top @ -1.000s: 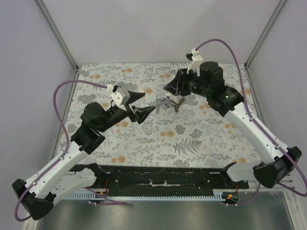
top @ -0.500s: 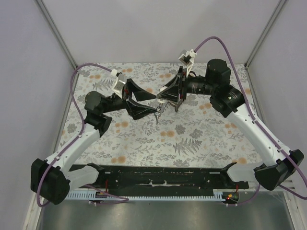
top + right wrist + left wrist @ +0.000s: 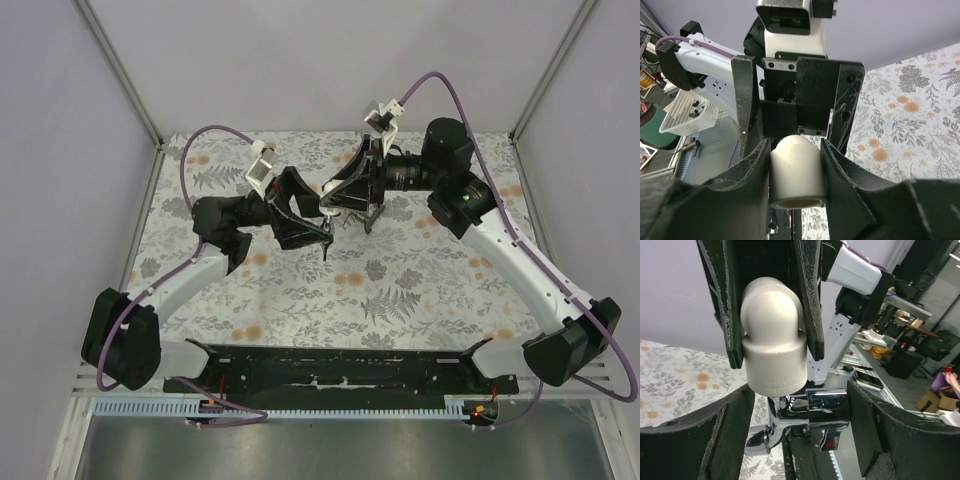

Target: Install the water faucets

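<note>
My right gripper (image 3: 796, 175) is shut on a white plastic elbow fitting (image 3: 797, 170), held above the middle of the flowered mat. In the left wrist view, a shiny chrome water faucet (image 3: 815, 407) hangs from the lower end of that white elbow (image 3: 774, 345). My left gripper (image 3: 800, 432) is open, its black fingers (image 3: 890, 435) on either side of the faucet body with gaps showing. From above, the left gripper (image 3: 312, 226) and right gripper (image 3: 338, 200) meet nose to nose, and the faucet (image 3: 329, 240) shows just below them.
Another small grey metal piece (image 3: 372, 216) lies on the flowered mat (image 3: 400, 290) just right of the grippers. A black rail (image 3: 340, 365) runs along the near edge between the arm bases. Grey walls enclose the table.
The left arm has swung in from the left and brought its gripper around the faucet, jaws a little wider. The right gripper has turned and moved left to meet it.
</note>
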Controlling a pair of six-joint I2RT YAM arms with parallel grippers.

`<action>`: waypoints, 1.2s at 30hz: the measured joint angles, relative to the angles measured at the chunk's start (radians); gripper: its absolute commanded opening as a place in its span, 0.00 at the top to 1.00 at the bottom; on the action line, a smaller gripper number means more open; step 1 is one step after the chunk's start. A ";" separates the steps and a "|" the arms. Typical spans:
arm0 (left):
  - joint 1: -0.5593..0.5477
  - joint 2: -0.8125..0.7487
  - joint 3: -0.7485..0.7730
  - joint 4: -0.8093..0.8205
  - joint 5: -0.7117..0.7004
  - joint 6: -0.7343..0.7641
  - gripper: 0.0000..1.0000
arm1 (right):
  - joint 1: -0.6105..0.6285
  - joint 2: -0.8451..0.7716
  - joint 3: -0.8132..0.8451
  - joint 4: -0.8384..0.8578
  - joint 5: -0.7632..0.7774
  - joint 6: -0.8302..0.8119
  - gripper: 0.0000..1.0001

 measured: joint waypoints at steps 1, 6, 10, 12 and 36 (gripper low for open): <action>-0.006 0.010 0.000 0.022 0.001 -0.020 0.20 | 0.000 0.004 0.000 0.010 -0.005 0.005 1.00; -0.022 0.050 -0.002 0.098 0.003 -0.155 0.20 | 0.000 0.009 0.000 0.032 -0.021 0.010 1.00; -0.024 0.055 -0.021 0.118 0.005 -0.212 0.26 | 0.000 0.009 0.000 0.035 -0.024 0.010 1.00; -0.026 0.055 -0.028 0.128 0.005 -0.225 0.37 | 0.001 0.010 0.000 0.033 -0.024 0.008 1.00; -0.644 -0.231 0.045 -1.047 -1.575 1.010 0.71 | 0.280 -0.003 0.069 -0.384 0.975 -0.042 1.00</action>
